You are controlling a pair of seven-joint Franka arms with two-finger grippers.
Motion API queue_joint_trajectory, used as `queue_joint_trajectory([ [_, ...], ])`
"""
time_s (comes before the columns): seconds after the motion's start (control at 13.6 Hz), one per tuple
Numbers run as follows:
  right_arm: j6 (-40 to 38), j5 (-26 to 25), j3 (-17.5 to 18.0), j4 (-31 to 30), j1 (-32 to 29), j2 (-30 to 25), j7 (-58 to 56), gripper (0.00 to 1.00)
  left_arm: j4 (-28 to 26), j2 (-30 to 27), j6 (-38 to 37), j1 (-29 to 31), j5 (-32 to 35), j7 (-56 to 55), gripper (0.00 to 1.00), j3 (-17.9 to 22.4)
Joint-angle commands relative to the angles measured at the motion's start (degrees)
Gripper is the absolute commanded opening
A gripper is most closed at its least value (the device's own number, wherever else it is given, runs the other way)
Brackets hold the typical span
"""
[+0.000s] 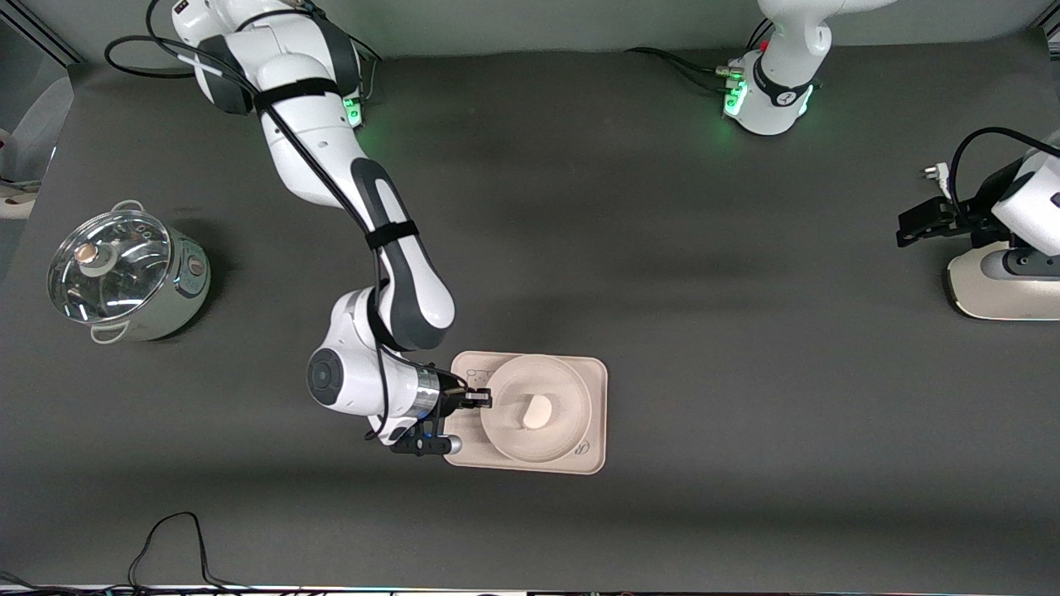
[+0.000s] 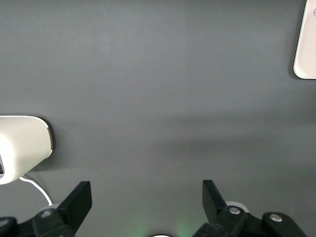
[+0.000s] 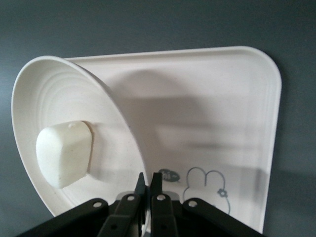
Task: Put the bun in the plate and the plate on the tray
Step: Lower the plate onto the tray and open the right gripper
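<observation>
The round cream plate (image 1: 571, 389) lies over the pinkish-beige tray (image 1: 598, 447), with the small off-white bun (image 1: 537, 411) in its middle. My right gripper (image 1: 484, 399) is shut on the plate's rim at the end toward the right arm. In the right wrist view the fingers pinch the rim of the plate (image 3: 59, 98), the bun (image 3: 64, 153) lies inside, and the tray (image 3: 222, 108) with its rabbit drawing spreads beneath. Whether the plate rests fully on the tray I cannot tell. My left gripper (image 1: 915, 225) waits open over the table by the toaster; its view shows the gripper (image 2: 147, 197) holding nothing.
A cream-white toaster (image 1: 994, 290) stands at the left arm's end of the table, also seen as the toaster (image 2: 22, 145) with its cable. A cream-white pot with a glass lid (image 1: 124, 273) stands at the right arm's end. Dark cloth covers the table.
</observation>
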Motion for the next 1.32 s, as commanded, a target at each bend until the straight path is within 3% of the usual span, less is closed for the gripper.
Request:
queue_joint_trajectory([
  [0.0, -0.1, 1.6, 0.4, 2.6, -1.5, 1.8, -0.6, 0.00, -1.1, -0.4, 2.8, 0.2, -0.7, 0.4, 1.00, 0.1],
  [0.29, -0.2, 1.6, 0.5, 1.8, -1.5, 1.8, -0.5, 0.00, -1.7, -0.3, 3.1, 0.0, -0.4, 0.3, 1.00, 0.2],
  [0.37, -0.2, 1.6, 0.5, 1.8, -1.6, 1.8, -0.5, 0.20, -1.8, -0.3, 3.1, 0.0, -0.3, 0.1, 1.00, 0.2],
  [0.44, -0.3, 1.6, 0.5, 1.5, -1.6, 1.6, -0.5, 0.54, -1.8, -0.2, 3.1, -0.1, -0.3, -0.2, 1.00, 0.1],
  [0.59, -0.3, 1.6, 0.4, 1.5, -1.5, 1.3, -0.6, 1.00, -1.6, 0.1, 3.3, -0.2, -0.3, -0.7, 1.00, 0.1],
  [0.96, -5.3, -0.5, -0.4, 1.6, -2.3, -2.1, -0.5, 1.00, -1.1, 0.1, 3.6, -0.1, -0.6, -0.7, 1.00, 0.0],
  [1.25, -19.5, -18.2, -0.4, 0.1, -4.2, -14.4, -1.2, 1.00, -1.1, 0.4, 3.4, -0.5, 0.1, -0.6, 1.00, 0.0],
])
